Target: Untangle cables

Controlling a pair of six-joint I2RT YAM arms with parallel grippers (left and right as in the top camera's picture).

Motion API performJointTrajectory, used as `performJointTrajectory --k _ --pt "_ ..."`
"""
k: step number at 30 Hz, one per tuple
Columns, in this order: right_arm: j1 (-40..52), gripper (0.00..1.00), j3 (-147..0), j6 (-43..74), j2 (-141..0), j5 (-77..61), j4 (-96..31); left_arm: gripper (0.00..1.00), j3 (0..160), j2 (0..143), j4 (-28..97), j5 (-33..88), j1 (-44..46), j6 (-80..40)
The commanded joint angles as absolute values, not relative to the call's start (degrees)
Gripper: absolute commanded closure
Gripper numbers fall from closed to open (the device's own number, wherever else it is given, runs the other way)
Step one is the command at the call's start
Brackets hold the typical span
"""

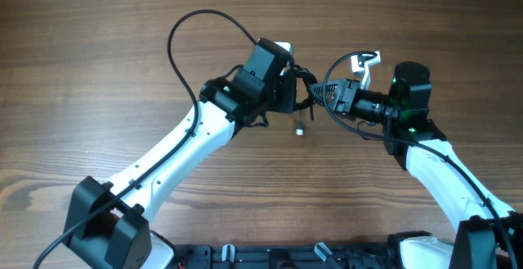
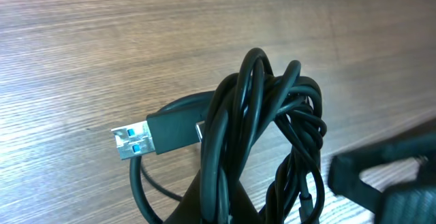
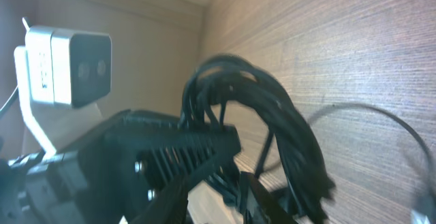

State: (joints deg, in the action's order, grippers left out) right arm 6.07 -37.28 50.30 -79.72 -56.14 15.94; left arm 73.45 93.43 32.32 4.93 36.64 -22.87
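Observation:
The cables [image 1: 311,89] are one tangled black bundle held above the table between my two grippers. My left gripper [image 1: 296,91] is shut on the bundle. In the left wrist view its dark finger [image 2: 225,200] pinches the strands [image 2: 272,108], and a silver and blue USB plug [image 2: 131,142] sticks out to the left. Another small plug [image 1: 300,128] hangs below the bundle. My right gripper [image 1: 333,97] meets the bundle from the right. In the blurred right wrist view its fingers [image 3: 228,186] are nearly closed around strands at the foot of the bundle [image 3: 272,115].
The wooden table [image 1: 98,48] lies under everything. A thin cable loop [image 1: 347,126] curls around the right gripper. The left arm's own thick black cable [image 1: 184,32] arches at the back. The left wrist camera [image 3: 68,57] is close in front of the right gripper.

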Motion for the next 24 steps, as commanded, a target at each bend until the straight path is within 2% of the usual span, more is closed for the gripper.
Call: performJointTrajectory --k 1,7,11,24 --pt "5.9 0.74 -37.9 50.1 -80.1 -57.8 15.8 0.96 73.8 92.6 31.9 4.0 35.6 -23.9" --pt "6.0 0.83 -37.9 50.0 -80.1 -55.7 13.7 0.96 73.8 92.6 30.4 5.0 35.7 -27.7" --pt "6.5 0.96 -37.9 50.0 -80.1 -53.9 12.6 0.96 73.8 92.6 29.6 7.0 36.4 -27.7" --pt "10.0 0.95 -37.9 49.3 -80.1 -42.0 9.9 0.96 73.8 92.6 28.0 8.9 40.6 -27.4"
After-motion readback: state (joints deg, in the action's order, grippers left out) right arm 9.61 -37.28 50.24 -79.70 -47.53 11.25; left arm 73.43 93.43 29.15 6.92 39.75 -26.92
